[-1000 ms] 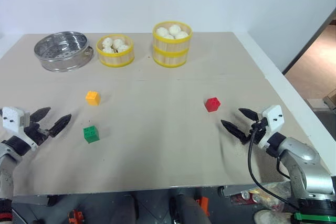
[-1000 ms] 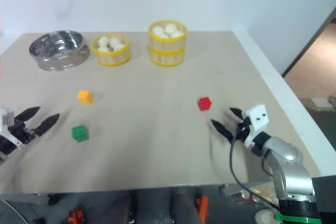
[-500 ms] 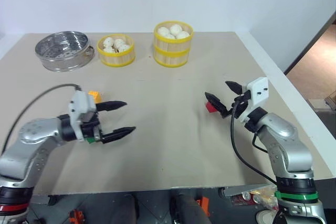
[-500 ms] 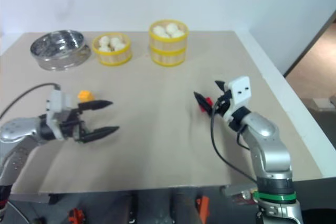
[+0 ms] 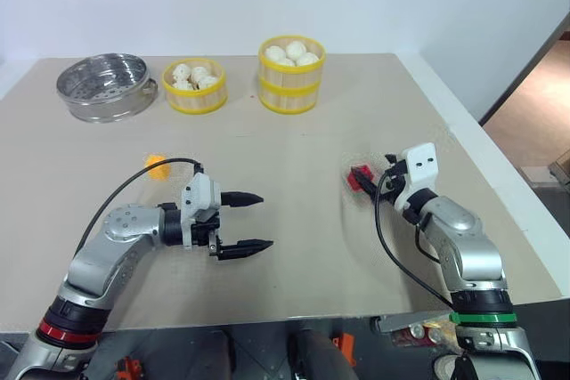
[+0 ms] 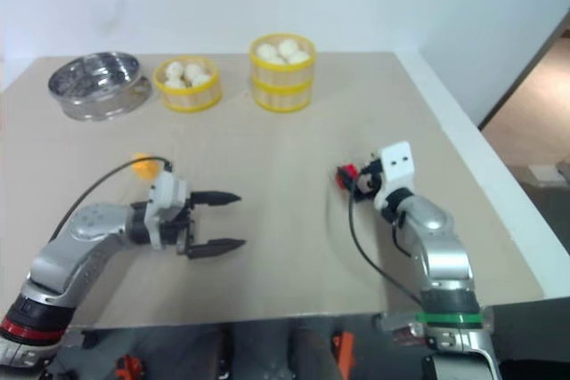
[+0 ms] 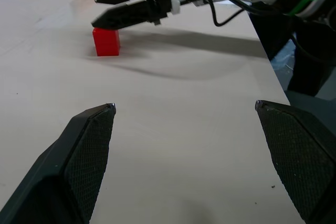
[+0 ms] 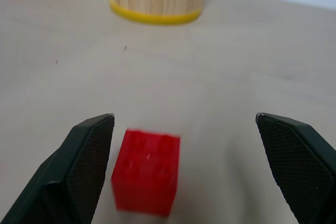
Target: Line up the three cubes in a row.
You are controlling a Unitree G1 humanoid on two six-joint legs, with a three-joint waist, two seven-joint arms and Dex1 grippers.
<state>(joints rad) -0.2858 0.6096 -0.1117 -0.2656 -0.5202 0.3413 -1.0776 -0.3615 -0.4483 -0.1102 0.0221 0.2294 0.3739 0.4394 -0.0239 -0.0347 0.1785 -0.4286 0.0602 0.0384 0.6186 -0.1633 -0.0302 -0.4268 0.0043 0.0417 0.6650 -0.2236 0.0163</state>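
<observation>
Far left corner of the table [image 5: 374,113]: a metal steamer pan [image 5: 107,86], then two yellow bun baskets [image 5: 196,86] along the far edge, nothing to do w/ the job.

Yellow cube [image 5: 156,166] sits toward the left edge, about halfway back, partly blurred. Can't spot the green cube; prob hidden behind the left arm, so it could get nudged or dragged w/o anyone noticing.

Left gripper [image 5: 246,221] hangs over the middle of the table nearer the front edge, fingers spread wide, nothing between them, pointing across toward the right side.

Red cube [image 8: 147,171] is right of centre, closer to the right edge. Right gripper [image 8: 184,124] is right at it, fingers spread wide. The cube sits off-centre in the gap, next to one finger [image 8: 79,161].

Risk: if it shuts like that, the near finger prob hits first and shoves or twists the cube. The grippers point toward different patches and are well apart.
</observation>
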